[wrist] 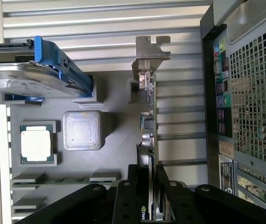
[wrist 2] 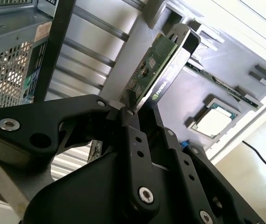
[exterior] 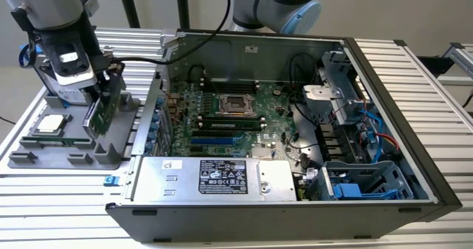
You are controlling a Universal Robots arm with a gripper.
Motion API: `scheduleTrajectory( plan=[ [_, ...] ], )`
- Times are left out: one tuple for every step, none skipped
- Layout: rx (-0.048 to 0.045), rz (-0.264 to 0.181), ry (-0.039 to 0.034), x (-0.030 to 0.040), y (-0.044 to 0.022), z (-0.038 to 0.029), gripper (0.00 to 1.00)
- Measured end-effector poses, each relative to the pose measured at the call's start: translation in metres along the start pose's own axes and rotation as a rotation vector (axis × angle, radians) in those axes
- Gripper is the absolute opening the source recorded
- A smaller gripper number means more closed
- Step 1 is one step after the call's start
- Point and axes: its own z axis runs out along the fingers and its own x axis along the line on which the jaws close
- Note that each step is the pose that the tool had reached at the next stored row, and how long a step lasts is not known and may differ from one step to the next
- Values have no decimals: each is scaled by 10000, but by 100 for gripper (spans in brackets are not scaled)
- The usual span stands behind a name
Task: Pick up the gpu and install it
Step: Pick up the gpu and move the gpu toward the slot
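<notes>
Your black end effector (wrist: 147, 176) pinches the thin green gpu card (wrist: 151, 112) by one edge, so it could tilt and snag the grey tray (wrist: 114, 158).

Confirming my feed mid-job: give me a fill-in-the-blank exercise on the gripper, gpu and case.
1. The gripper is clamped on the edge of the ___.
2. The gpu stands upright at the grey ___, outside the case.
3. The chip lies flat on the tray, which sits on the exterior view's ___ of the case.
Missing words: gpu; tray; left.
</notes>
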Motion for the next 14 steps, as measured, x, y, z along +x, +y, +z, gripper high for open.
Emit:
scheduleTrajectory(
  plan=[
    [0, 0, 1, 0, 0, -4, 0],
    [0, 0, 0, 0, 1, -10, 0],
    [-2, -1, -1, 0, 1, -18, 0],
    [0, 0, 0, 0, 2, -27, 0],
    [-1, 0, -1, 0, 3, -36, 0],
    [-1, 0, -1, 0, 3, -44, 0],
    [-1, 0, -1, 1, 4, -54, 0],
    [-1, 0, -1, 1, 4, -62, 0],
    [-2, 0, -2, 0, 5, -72, 0],
    [-2, 0, -2, 1, 6, -82, 0],
    [-2, 0, -2, 1, 7, -92, 0],
    [-2, 0, -2, 1, 7, -102, 0],
    [-2, 0, -2, 1, 8, -112, 0],
    [-2, 0, -2, 1, 9, -122, 0]
  ],
)
